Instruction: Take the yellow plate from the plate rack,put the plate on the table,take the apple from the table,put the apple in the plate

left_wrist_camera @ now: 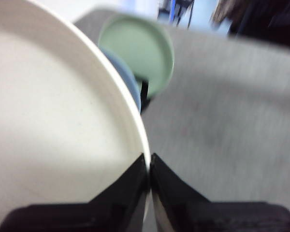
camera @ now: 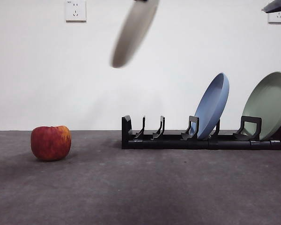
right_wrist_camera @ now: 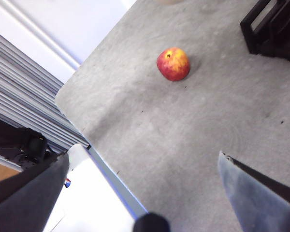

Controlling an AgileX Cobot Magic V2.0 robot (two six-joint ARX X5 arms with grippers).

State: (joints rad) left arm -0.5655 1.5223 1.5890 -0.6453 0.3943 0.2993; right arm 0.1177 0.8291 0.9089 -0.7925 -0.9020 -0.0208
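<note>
Left gripper [left_wrist_camera: 149, 162]: jaws clamped together on the rim of the yellow plate [left_wrist_camera: 53, 125]. In the front view the plate [camera: 133, 33] hangs tilted and blurred in the air, high above the table [camera: 140, 187], over the left end of the plate rack [camera: 203, 139] and clear of it.

Plate rack: stands toward the far right of the table. Left slots hold nothing. A blue plate [camera: 212, 105] leans in a middle slot; a pale green plate [camera: 268, 104] leans in the rightmost slot. Both also show in the left wrist view, green plate [left_wrist_camera: 137, 50] behind blue plate [left_wrist_camera: 125, 79], past the held plate's edge.

Apple [camera: 50, 142]: rests on the table at the left, well apart from the rack, nothing touching it. Seen from above in the right wrist view [right_wrist_camera: 173, 64].

Right gripper [right_wrist_camera: 145, 183]: jaws spread wide apart, holding nothing, high over the table with the apple well off from it. A dark tip at the front view's top right corner is probably this arm.

Two wall sockets [camera: 75, 10] on the white wall behind.
</note>
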